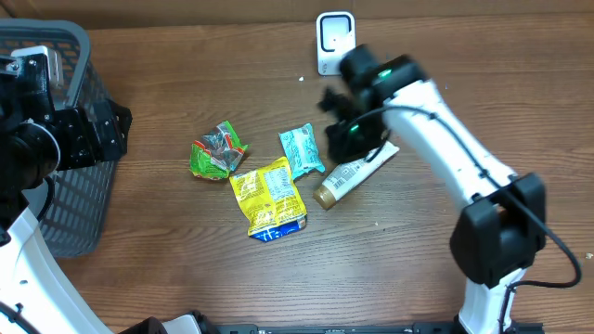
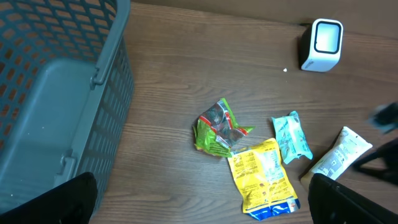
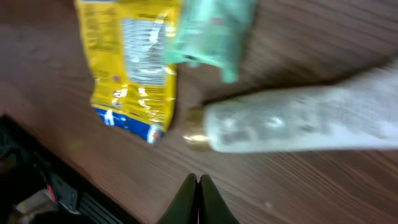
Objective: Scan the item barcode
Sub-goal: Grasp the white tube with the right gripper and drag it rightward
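My right hand (image 3: 199, 183) sits closest to the lens in the wrist view: its two fingertips are pressed flat together, clenched on nothing, above bare wood. Just past them lies the tube (image 3: 298, 124) — white, blurred, its gold cap pointing left. From overhead the tube (image 1: 353, 172) lies slantwise a little right of the middle of the bench (image 1: 186, 269), with the cap toward the near edge and the flat tail toward the far right. The right hand (image 1: 348, 130) hangs over that tail end; whether it touches the tube I cannot tell.

The scanner (image 1: 334, 39), white with a pale window, stands upright at the far edge, apart from the tube.

Left of the tube lies the teal packet (image 1: 302, 150), and just beside its lower end is the yellow packet (image 1: 269, 197), which reaches toward the near edge. The crumpled green packet (image 1: 218, 150) lies against the yellow one's far left corner.

My left hand (image 2: 202, 186) is released, its fingers (image 2: 74, 199) spread wide — it hangs by the left edge, next to the basket (image 1: 56, 213), and holds nothing.
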Robot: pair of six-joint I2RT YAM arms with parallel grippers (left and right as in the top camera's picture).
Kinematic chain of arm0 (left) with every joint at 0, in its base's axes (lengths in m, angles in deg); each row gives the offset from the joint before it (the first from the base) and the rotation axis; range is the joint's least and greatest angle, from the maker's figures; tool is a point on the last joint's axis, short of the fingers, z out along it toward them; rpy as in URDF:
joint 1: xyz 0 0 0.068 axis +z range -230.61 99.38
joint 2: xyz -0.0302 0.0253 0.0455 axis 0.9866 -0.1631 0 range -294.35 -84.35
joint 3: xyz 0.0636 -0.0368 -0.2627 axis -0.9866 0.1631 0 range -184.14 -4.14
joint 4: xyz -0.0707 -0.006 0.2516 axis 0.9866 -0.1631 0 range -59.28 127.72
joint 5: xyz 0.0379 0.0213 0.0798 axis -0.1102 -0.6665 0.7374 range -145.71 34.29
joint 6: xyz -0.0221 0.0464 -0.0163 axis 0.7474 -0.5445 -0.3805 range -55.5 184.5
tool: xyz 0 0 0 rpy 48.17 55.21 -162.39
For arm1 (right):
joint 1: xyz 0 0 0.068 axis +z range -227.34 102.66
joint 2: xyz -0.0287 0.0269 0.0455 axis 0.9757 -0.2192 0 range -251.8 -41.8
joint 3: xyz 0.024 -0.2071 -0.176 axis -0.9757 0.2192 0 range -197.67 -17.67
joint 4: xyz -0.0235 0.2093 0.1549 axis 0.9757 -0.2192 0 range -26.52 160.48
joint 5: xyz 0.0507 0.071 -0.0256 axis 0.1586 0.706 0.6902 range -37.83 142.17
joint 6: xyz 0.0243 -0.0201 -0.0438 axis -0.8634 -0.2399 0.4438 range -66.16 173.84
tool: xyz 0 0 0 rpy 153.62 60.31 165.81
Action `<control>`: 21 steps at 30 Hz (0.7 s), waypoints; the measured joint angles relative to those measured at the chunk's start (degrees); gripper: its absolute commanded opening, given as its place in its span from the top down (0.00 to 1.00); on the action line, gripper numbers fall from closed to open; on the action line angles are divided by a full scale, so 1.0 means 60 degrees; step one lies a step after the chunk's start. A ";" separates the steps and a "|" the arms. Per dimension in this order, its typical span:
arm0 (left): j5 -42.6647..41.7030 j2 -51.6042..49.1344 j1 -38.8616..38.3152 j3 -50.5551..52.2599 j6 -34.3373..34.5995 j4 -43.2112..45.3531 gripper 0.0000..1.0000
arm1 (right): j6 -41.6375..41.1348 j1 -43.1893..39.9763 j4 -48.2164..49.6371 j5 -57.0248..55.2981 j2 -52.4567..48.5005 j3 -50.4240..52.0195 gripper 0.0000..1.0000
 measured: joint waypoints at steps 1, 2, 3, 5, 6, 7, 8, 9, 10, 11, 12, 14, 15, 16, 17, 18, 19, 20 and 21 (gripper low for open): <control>0.0000 0.0000 0.0000 0.0000 0.0004 0.0000 0.00 | 0.0022 0.0240 0.0131 0.0022 0.0000 0.0164 0.96; 0.0000 0.0000 0.0000 0.0000 0.0004 0.0000 0.00 | 0.0025 0.0463 0.0259 0.0015 0.0000 0.0364 0.96; 0.0000 0.0000 0.0000 0.0000 0.0004 0.0000 0.00 | 0.0033 0.0696 0.0401 -0.0011 0.0000 0.0605 0.96; -0.0004 0.0000 0.0000 0.0000 0.0004 0.0000 0.00 | 0.0033 0.1038 0.0729 -0.0127 -0.0004 0.0991 0.96; 0.0000 0.0000 0.0000 0.0000 0.0004 0.0000 0.00 | 0.0004 0.1198 0.0933 -0.0240 -0.0004 0.1180 0.96; -0.0004 0.0000 0.0000 0.0000 0.0004 0.0000 0.00 | -0.0073 0.1344 0.1126 -0.0412 -0.0004 0.1344 0.96; -0.0004 0.0000 0.0004 0.0000 0.0004 0.0000 0.00 | -0.0160 0.1472 0.1304 -0.0579 -0.0007 0.1483 0.96; 0.0000 0.0000 0.0000 0.0000 0.0000 0.0000 0.00 | -0.0251 0.1614 0.1475 -0.0794 -0.0007 0.1636 0.96; 0.0000 0.0000 0.0000 0.0000 0.0004 0.0000 0.00 | -0.0335 0.1741 0.1621 -0.0984 -0.0007 0.1785 0.96; 0.0000 0.0000 0.0000 0.0000 0.0000 0.0000 0.00 | -0.0379 0.1814 0.1712 -0.1082 -0.0007 0.1883 0.96; 0.0000 0.0000 0.0000 0.0000 0.0004 0.0000 0.00 | -0.0415 0.1894 0.1869 -0.1177 -0.0007 0.2004 0.96; 0.0000 0.0000 0.0000 0.0000 0.0004 0.0000 0.00 | -0.0463 0.1982 0.2233 -0.1315 -0.0007 0.2273 0.96; 0.0000 0.0000 0.0000 0.0000 0.0004 0.0000 0.00 | -0.0477 0.2000 0.2368 -0.1370 -0.0007 0.2408 0.96; 0.0000 0.0000 0.0000 0.0000 0.0000 0.0000 0.00 | -0.0477 0.2007 0.2459 -0.1413 -0.0007 0.2532 0.96; 0.0000 0.0000 0.0000 0.0000 0.0004 0.0000 0.00 | -0.0481 0.2014 0.2535 -0.1450 -0.0007 0.2674 0.96; 0.0000 0.0000 0.0000 0.0000 0.0004 0.0000 0.00 | -0.0477 0.2014 0.2597 -0.1494 -0.0007 0.2801 0.96; 0.0000 0.0000 0.0000 0.0000 0.0004 0.0000 0.00 | -0.0477 0.2014 0.2659 -0.1555 -0.0007 0.2929 0.96; 0.0000 0.0000 0.0000 0.0000 0.0004 0.0000 0.00 | -0.0481 0.2014 0.2721 -0.1657 -0.0007 0.3045 0.96; 0.0000 0.0000 0.0000 0.0000 0.0004 0.0000 0.00 | -0.0481 0.2014 0.2743 -0.1745 -0.0007 0.3115 0.96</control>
